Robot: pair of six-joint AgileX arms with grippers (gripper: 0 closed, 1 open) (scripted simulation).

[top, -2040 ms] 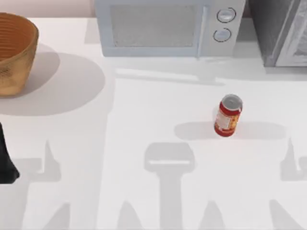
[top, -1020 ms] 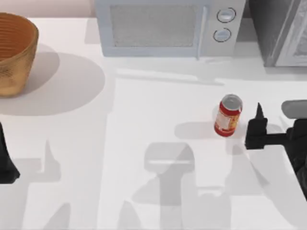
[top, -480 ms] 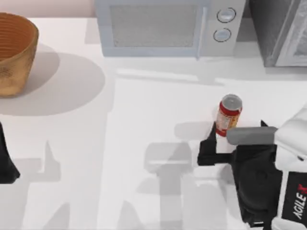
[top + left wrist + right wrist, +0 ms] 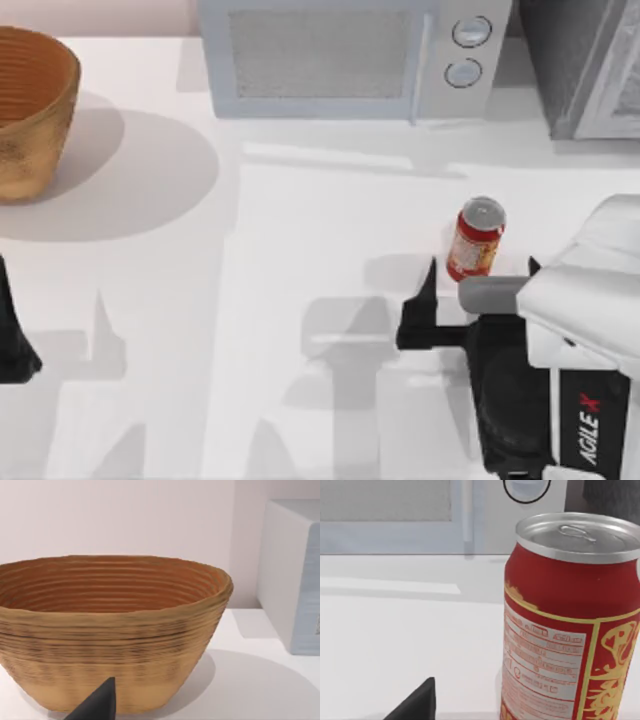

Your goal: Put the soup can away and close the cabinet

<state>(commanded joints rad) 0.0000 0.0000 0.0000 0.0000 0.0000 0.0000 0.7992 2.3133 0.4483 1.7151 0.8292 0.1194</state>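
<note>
The right wrist view reads the soup can's (image 4: 570, 625) printed label and pull-tab lid up close. From above, the right gripper (image 4: 478, 292) sits near the table's (image 4: 300, 250) front right edge, fingers spread wide, one dark fingertip (image 4: 428, 278) left of the can, touching nothing. The soup can stands upright, long axis vertical, lid up, right of centre. The left gripper (image 4: 15, 340) is parked at the left edge; its spread cannot be told. Farther back stand the basket (image 4: 30, 110), microwave (image 4: 350, 55), and cabinet (image 4: 580, 65) at the back right corner.
</note>
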